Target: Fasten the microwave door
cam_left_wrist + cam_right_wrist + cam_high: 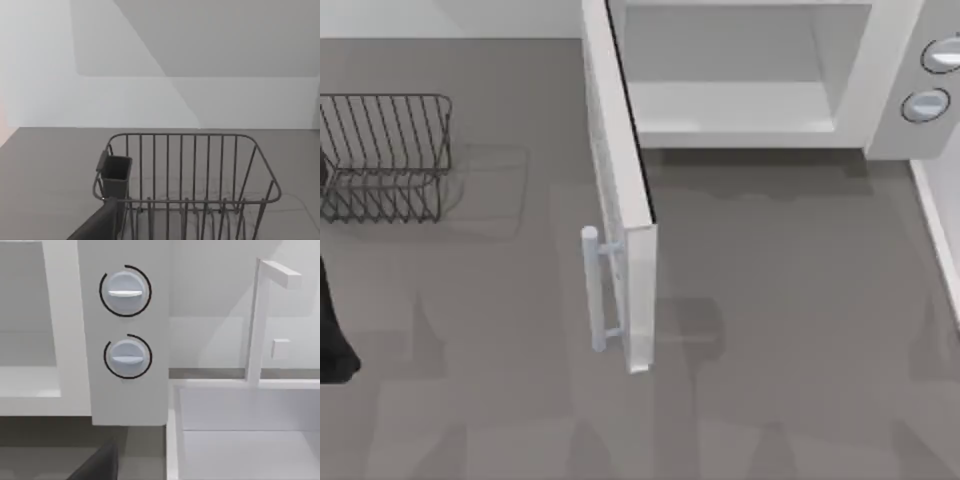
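A: Top view. The microwave (760,75) sits at the back of the desk (770,380), right of centre, its white cavity exposed. The microwave door (620,190) stands wide open, swung out toward the front of the desk, hinged at the cavity's left edge. Its handle (592,290), a pale vertical bar, is on the face turned toward the desk's left.

B: Knobs?

A: Two round grey-blue knobs (928,103) on the side panel at the far right. A wire rack (382,155) stands on the desk at the left, well apart from the door. A dark part of the left arm (332,330) shows at the left edge. Fingers: cannot tell how they stand for either arm.

B: Left wrist view.

A: Same rack (187,180), seen from the side, upright on the desk. A small dark cup (116,175) hangs on one end of it. A dark piece of the arm sits at the lower edge just beside the cup; touching or not, cannot tell.

B: Right wrist view.

A: Faces the microwave's control panel (127,340): both knobs (125,291) stacked one above the other, slots level. Part of the cavity shows beside the panel. On the other side stands a white open box (240,435) with a thin upright post. A dark piece of the arm shows at the lower edge.
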You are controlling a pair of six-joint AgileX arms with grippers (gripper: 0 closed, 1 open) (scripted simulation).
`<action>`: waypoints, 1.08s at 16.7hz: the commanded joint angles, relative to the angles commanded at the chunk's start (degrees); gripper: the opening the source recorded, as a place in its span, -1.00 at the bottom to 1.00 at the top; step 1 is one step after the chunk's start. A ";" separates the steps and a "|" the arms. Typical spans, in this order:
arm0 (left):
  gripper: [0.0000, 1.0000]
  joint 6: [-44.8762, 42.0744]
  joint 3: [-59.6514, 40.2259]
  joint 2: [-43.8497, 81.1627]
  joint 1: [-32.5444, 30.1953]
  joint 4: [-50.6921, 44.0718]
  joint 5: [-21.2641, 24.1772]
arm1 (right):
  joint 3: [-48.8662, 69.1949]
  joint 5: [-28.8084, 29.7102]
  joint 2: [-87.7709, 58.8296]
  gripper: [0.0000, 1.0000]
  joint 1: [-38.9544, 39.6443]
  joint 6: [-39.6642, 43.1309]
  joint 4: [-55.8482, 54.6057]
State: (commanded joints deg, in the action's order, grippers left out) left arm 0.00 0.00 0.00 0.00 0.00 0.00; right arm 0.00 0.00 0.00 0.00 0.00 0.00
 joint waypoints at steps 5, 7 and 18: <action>1.00 -1.50 -2.68 3.20 -1.12 -2.53 0.83 | 0.00 0.00 0.00 1.00 0.00 0.00 0.00; 1.00 -3.70 -6.68 7.77 -2.52 -6.18 1.86 | 0.00 0.00 0.00 1.00 0.00 0.00 0.00; 1.00 -25.97 -50.62 53.40 -13.01 -44.07 10.80 | 0.00 0.00 0.00 1.00 0.00 0.00 0.00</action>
State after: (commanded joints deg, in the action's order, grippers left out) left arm -25.97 -50.62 53.40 -13.01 -44.07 10.80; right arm 0.00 0.00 0.00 0.00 0.00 0.00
